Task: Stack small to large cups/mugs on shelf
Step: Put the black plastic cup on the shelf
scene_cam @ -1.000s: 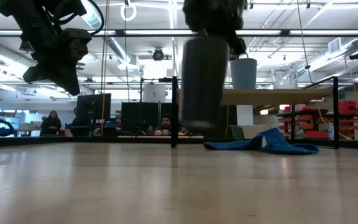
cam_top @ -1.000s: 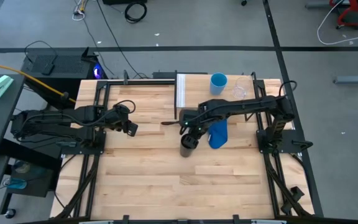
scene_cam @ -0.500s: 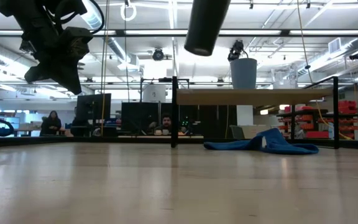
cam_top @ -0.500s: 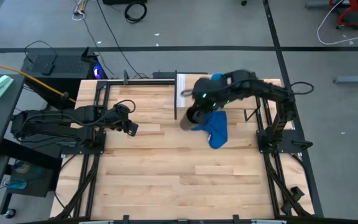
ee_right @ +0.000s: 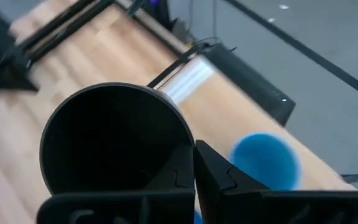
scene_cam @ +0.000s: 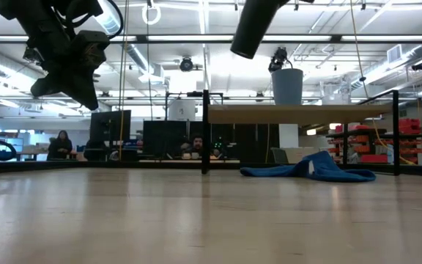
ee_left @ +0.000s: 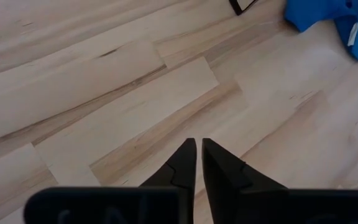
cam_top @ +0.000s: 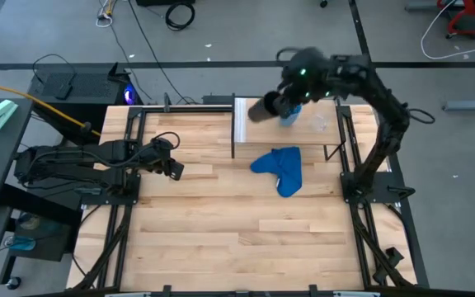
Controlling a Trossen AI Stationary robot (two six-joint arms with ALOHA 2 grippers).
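Observation:
My right gripper is raised high above the shelf and is shut on the tall black tumbler, which also shows tilted at the top of the low view. The bright blue cup stands on the shelf, partly hidden under the arm in the high view. The small clear glass stands on the shelf to the blue cup's right. My left gripper hangs shut and empty over the table's left half. My right gripper holds the tumbler by the wall at its open rim, with one finger inside the cup and one outside. The tumbler is lifted clear of table and shelf and hangs tilted, its closed bottom lower and toward the table's left.
A crumpled blue cloth lies on the plank tabletop just in front of the shelf. The shelf's black legs stand at its corners. People sit at screens in the room beyond the table.
My right gripper has lifted the black tumbler off the tabletop beside the blue cloth, carried it up and toward the far edge to above the shelf, and tipped it from upright to slanted. The cloth now lies uncovered.

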